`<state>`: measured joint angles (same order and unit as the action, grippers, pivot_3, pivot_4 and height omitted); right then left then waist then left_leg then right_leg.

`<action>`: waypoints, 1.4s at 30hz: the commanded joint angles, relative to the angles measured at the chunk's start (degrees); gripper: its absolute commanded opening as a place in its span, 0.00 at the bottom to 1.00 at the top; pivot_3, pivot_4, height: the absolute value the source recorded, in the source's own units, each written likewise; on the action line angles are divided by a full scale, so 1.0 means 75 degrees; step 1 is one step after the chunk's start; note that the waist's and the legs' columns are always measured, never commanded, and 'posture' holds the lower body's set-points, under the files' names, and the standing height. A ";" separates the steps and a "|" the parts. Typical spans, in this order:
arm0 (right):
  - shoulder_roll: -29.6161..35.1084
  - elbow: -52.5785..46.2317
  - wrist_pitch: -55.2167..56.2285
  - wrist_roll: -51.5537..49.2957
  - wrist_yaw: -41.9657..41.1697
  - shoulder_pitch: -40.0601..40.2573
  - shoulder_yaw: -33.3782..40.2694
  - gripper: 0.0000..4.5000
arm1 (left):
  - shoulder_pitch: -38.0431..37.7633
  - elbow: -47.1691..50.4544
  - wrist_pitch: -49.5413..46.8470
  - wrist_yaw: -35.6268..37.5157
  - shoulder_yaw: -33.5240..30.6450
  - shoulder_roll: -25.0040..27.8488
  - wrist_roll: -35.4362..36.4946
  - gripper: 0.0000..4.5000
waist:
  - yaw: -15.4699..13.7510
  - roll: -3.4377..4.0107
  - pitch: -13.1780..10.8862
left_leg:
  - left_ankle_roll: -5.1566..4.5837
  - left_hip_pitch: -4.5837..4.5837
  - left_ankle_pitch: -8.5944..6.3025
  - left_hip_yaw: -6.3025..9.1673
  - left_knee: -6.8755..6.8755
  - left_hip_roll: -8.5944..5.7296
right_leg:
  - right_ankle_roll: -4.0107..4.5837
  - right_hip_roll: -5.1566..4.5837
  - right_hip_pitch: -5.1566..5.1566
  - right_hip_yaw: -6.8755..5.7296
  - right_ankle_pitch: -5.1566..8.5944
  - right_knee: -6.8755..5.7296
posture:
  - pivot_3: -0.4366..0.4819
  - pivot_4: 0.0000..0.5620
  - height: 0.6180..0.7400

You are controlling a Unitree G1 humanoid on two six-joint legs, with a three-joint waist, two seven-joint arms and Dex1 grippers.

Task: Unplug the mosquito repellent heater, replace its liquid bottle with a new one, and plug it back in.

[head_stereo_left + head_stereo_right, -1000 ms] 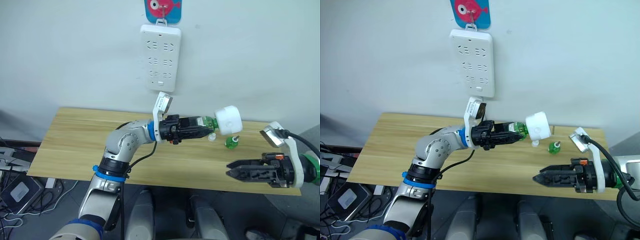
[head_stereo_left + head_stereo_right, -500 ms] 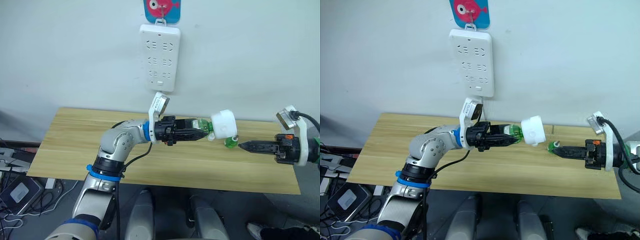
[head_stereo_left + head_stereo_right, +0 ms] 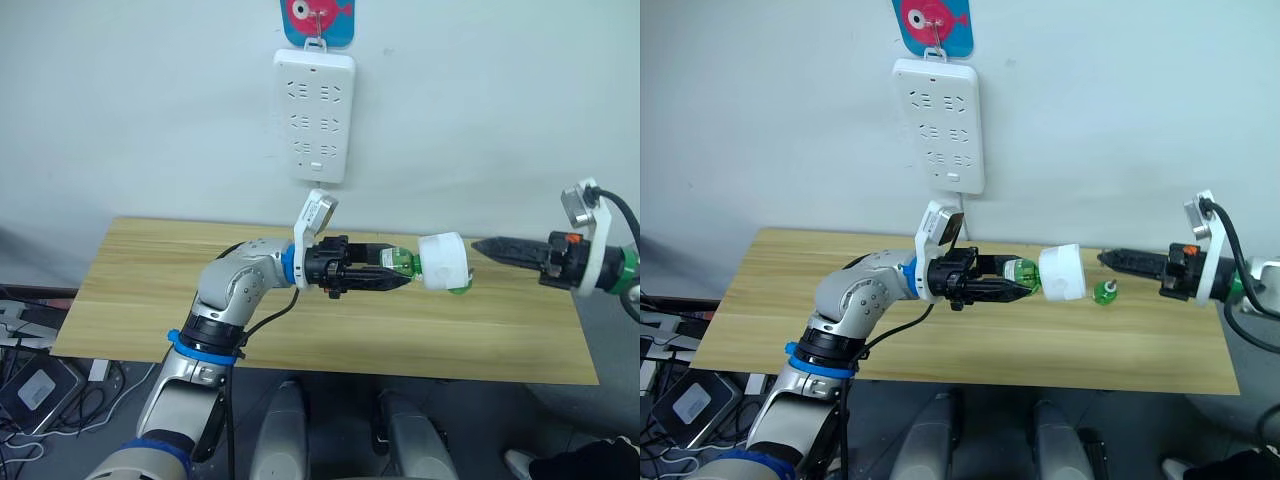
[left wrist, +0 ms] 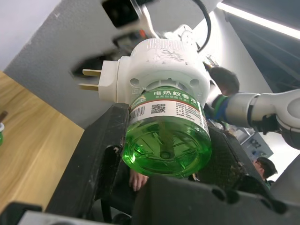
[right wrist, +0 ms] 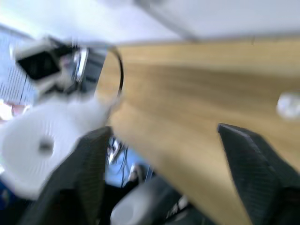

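Left tool (image 3: 392, 281) pinches green bottle (image 4: 166, 140); right tool (image 5: 164, 154), spread, should square on heater (image 3: 443, 262) before twisting.

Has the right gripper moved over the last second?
Yes. The right gripper has moved from the table's front edge toward the wall and now points at the mosquito repellent heater, fingers open.

This looks like a robot test room or lab rather than a home. A bare wooden worktop (image 3: 300, 330) stands against a plain pale wall (image 3: 150, 110), where a white power strip (image 3: 313, 116) hangs from a hook under a fish sticker (image 3: 316, 20). Loose cables and electronic boxes (image 3: 30, 380) lie on the floor beside the worktop.
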<state>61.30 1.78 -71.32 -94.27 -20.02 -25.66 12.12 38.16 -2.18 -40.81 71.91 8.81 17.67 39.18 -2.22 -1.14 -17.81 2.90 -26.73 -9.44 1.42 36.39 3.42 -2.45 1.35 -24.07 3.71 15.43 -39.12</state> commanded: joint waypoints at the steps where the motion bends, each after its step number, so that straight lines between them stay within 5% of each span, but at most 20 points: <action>1: -0.0216 0.0157 -0.0069 0.0320 -0.0065 -0.0528 0.0060 0.51 | 0.0006 0.0428 -0.0068 0.0132 0.0051 0.0003 0.0201 0.51 | 0.0017 0.0000 0.0000 | 0.0000 -0.0001 0.0000 0.0001 -0.0002 0.0000 | 0.0004 0.0000 -0.0001 0.0000 -0.0002 0.0000 | 0.65 0.49 1.00; 7: -0.0868 0.0631 -0.0246 0.1093 -0.0286 -0.1468 -0.0115 0.01 | -0.0105 0.0717 -0.0422 0.0231 0.0078 0.0151 0.0386 0.51 | 0.0039 0.0001 0.0001 | 0.0000 -0.0005 0.0000 0.0003 -0.0004 -0.0002 | 0.0023 -0.0003 -0.0001 -0.0005 -0.0013 0.0005 | 0.65 0.48 1.00; 14: -0.1278 -0.0349 -0.1052 0.1029 -0.0846 -0.1083 -0.0258 0.00 | -0.0028 0.0687 -0.0575 0.0023 -0.0091 0.0058 0.0473 0.51 | 0.0040 0.0001 0.0001 | 0.0000 -0.0005 0.0000 0.0004 -0.0006 -0.0002 | 0.0024 -0.0003 -0.0002 -0.0006 -0.0014 0.0003 | 0.68 0.48 1.00; 21: -0.0777 -0.1549 -0.1698 -0.0008 -0.1374 -0.0111 0.0005 0.00 | -0.0003 0.0541 -0.0530 -0.0402 -0.0270 -0.0103 0.0469 0.51 | -0.0021 0.0001 0.0001 | 0.0000 -0.0007 0.0000 0.0008 -0.0009 -0.0002 | 0.0024 -0.0006 -0.0001 -0.0012 -0.0014 0.0003 | 0.68 0.48 1.00; 42: 0.0855 -0.2363 -0.0401 -0.2497 -0.1424 0.0618 -0.0332 0.00 | 0.0007 0.0255 -0.0107 -0.0336 -0.0099 -0.0171 0.0162 0.51 | -0.0082 0.0003 0.0005 | -0.0002 -0.0004 0.0001 0.0005 0.0004 0.0000 | 0.0024 -0.0002 0.0001 -0.0009 -0.0017 0.0000 | 0.65 0.45 1.00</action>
<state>67.03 -14.44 -75.88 -110.44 -28.72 -20.07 9.26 37.93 -1.25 -42.18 69.00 7.81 16.63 40.26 -2.83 -1.12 -17.77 2.88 -26.76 -9.43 1.46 36.42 3.42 -2.27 1.34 -24.06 3.64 15.30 -39.12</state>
